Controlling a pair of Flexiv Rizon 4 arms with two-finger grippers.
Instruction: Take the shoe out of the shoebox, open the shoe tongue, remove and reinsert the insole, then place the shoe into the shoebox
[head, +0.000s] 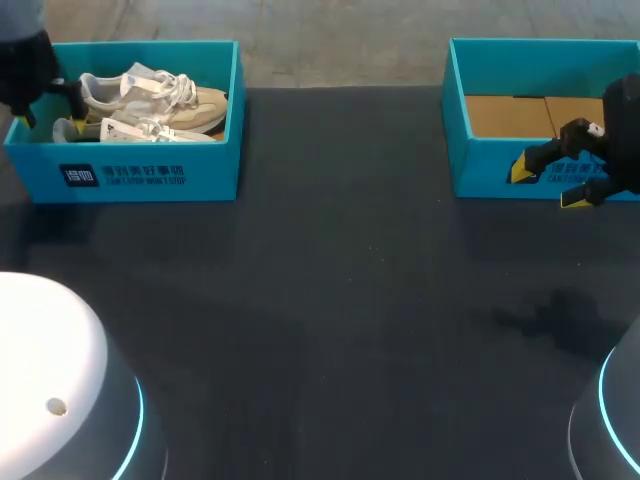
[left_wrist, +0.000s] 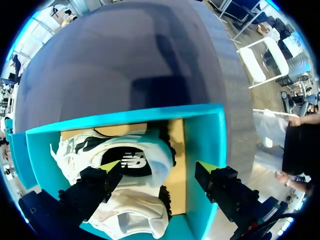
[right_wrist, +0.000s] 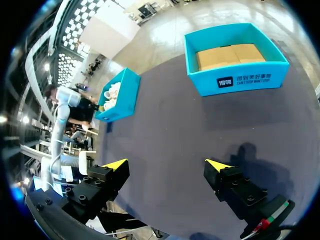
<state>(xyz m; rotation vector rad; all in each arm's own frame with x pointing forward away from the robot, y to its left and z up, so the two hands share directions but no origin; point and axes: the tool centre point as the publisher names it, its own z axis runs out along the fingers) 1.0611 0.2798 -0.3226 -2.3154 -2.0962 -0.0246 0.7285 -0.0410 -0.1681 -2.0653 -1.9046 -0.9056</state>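
A teal shoebox (head: 150, 175) stands at the table's far left with cream and white sneakers (head: 160, 100) lying inside. My left gripper (head: 50, 112) hangs open over the box's left end. In the left wrist view its fingers (left_wrist: 159, 166) straddle the heel of one sneaker (left_wrist: 132, 160), without touching it; one finger is above the shoe, the other near the box wall (left_wrist: 202, 135). My right gripper (head: 548, 186) hangs open and empty in front of a second teal box (head: 500, 170) at the far right. The right wrist view shows that gripper (right_wrist: 167, 165) above bare table.
The second box (right_wrist: 235, 55) holds only its brown cardboard floor (head: 520, 115). The dark table (head: 320, 300) stretches wide between the two boxes. The rounded white bases of my arms (head: 50, 390) stand at the near corners.
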